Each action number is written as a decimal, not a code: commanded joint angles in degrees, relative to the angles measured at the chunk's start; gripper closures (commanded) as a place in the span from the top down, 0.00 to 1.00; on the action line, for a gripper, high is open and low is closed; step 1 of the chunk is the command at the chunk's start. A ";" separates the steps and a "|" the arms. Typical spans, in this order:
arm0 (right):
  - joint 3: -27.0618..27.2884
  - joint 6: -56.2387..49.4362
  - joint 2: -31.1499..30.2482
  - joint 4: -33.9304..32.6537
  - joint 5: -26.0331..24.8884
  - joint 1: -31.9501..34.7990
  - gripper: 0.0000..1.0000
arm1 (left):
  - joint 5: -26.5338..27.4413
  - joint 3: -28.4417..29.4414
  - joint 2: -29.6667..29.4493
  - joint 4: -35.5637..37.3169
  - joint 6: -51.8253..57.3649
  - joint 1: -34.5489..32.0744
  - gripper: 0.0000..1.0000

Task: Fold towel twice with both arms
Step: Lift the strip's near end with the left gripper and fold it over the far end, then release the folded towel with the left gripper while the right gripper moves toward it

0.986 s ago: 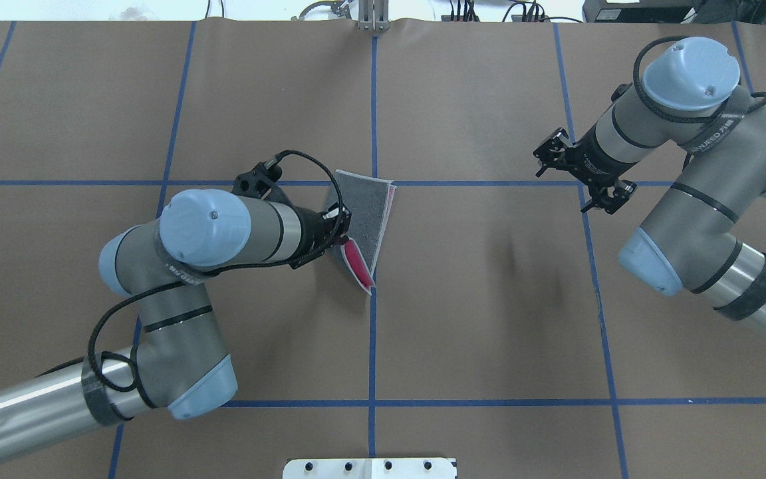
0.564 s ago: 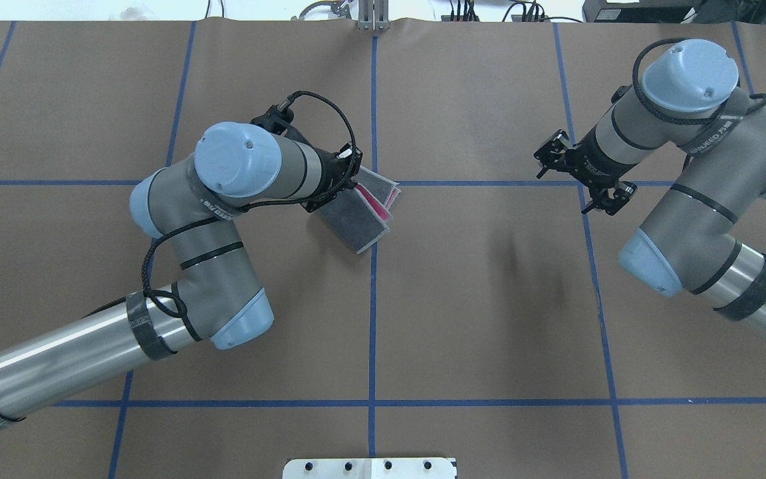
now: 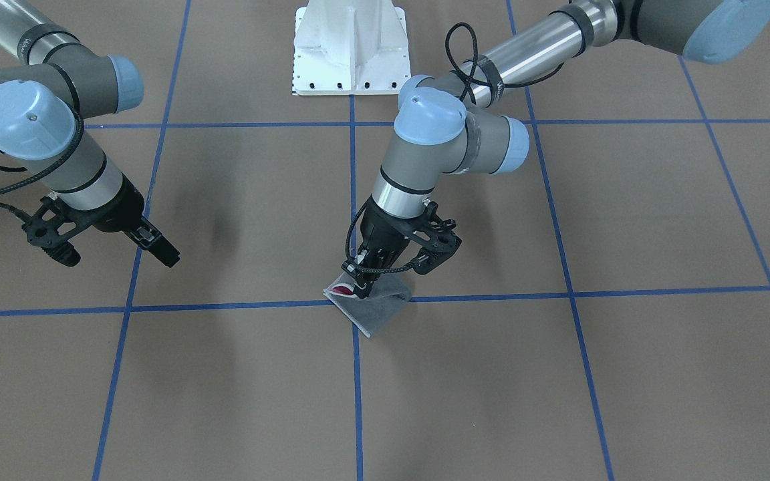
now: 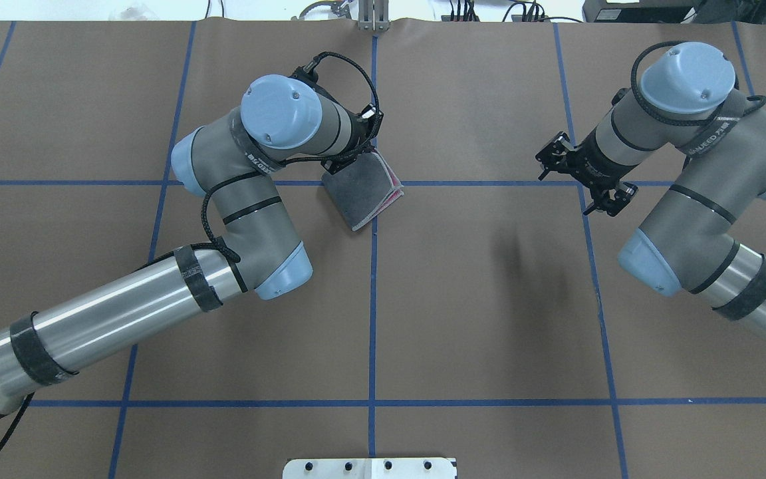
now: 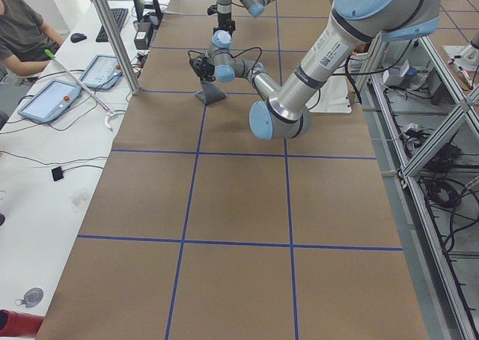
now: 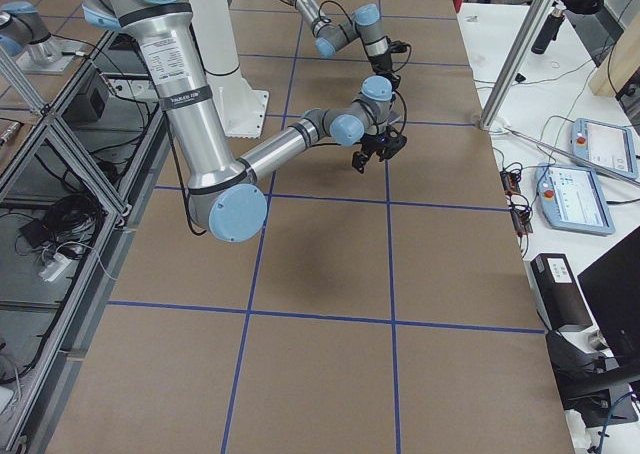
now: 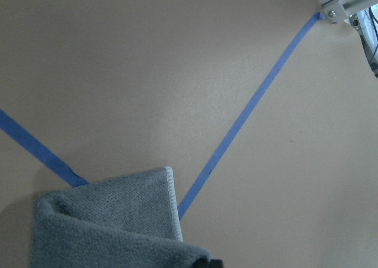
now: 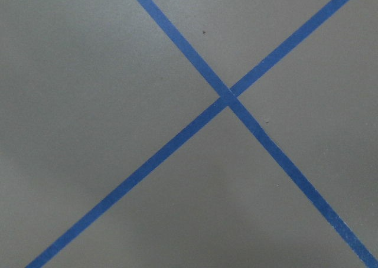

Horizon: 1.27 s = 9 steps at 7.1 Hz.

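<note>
Towel (image 4: 362, 194), folded grey-out on the table (image 4: 489, 299) where the blue tape lines (image 4: 374, 299) cross, looks light, soft, floppy, so best pinched at the stitched edge; left pincer (image 3: 361, 286) is clamped there, while right pincer (image 3: 117, 258) hangs wide open, empty, well apart.

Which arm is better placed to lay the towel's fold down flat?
Left. The left arm's fingers pinch the towel at its raised edge, so it can just lower and release. The right arm's fingers hang far off to the side, holding nothing.
</note>
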 commanded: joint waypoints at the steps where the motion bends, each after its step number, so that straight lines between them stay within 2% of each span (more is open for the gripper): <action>1: -0.89 0.05 0.00 0.02 -0.16 -0.09 1.00 | 0.09 5.52 -1.23 -4.56 0.12 -0.89 0.18; 2: -0.81 0.14 0.00 0.02 -0.16 -0.09 1.00 | 0.17 6.58 -2.02 -4.75 0.20 -1.32 0.99; 4: -1.51 0.49 1.13 0.02 -0.42 -0.26 1.00 | -0.35 6.86 -3.78 -5.37 0.20 -4.13 1.00; 5: -3.25 0.67 3.14 2.19 -0.51 -0.53 1.00 | -4.36 5.73 -3.70 -5.54 0.38 -5.79 1.00; 6: -6.23 3.02 4.38 9.17 -0.60 -1.75 1.00 | -8.05 3.54 -3.09 -5.20 0.47 -7.20 1.00; 7: -9.74 9.13 6.14 16.64 -2.34 -3.59 1.00 | -11.31 0.12 0.84 -5.02 0.47 -8.09 1.00; 8: -12.82 15.81 9.72 19.85 -4.96 -5.78 1.00 | -13.43 -6.00 7.14 -5.02 0.55 -9.31 1.00; 9: -13.98 20.31 12.89 19.71 -8.38 -8.41 1.00 | -14.49 -10.50 11.90 -5.28 0.55 -9.94 1.00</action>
